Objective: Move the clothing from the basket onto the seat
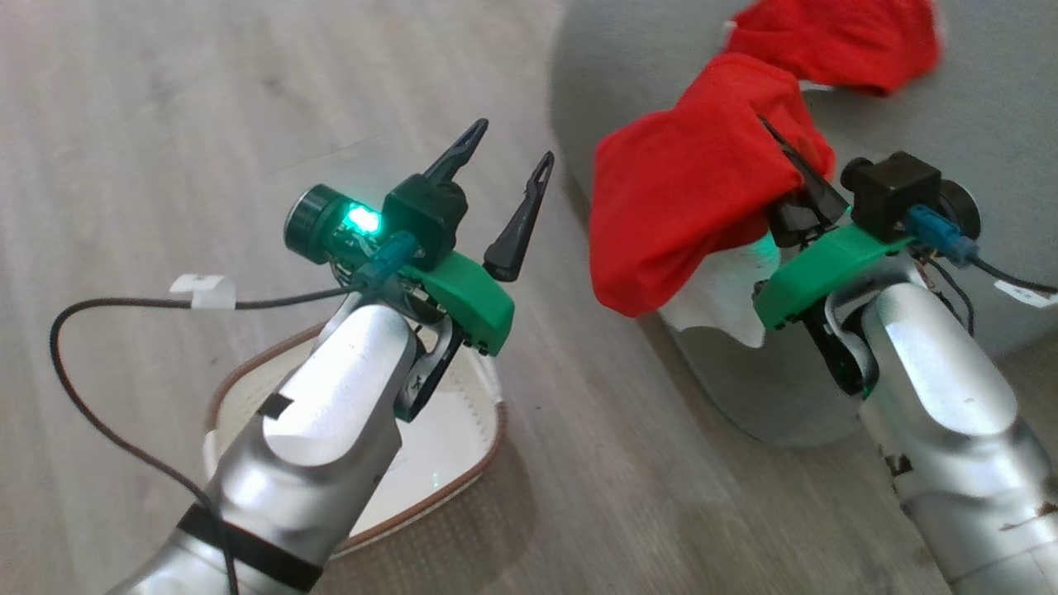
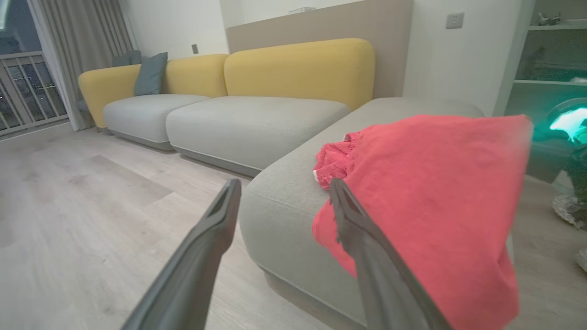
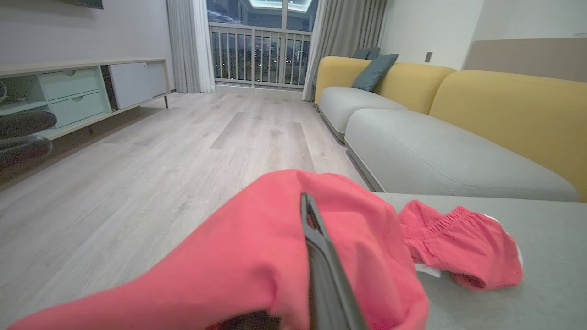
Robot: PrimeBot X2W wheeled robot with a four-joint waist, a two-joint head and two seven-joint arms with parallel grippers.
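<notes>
Right claw [image 1: 781, 149] tight on clothing [image 1: 686, 198] at the seat [image 1: 744, 405] edge; left claw [image 1: 512, 140] wide apart over floor [image 1: 207, 124].

The head camera looks down on the seat [image 1: 992, 107]; both wrist cameras face low across it, sharing the clothing [image 2: 435, 206].

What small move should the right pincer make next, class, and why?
Probably carry its load a little farther over the seat before opening. The right pincer is shut on a red garment that hangs at the seat's edge, partly over the floor. A second red garment already lies well onto the cushion.
</notes>
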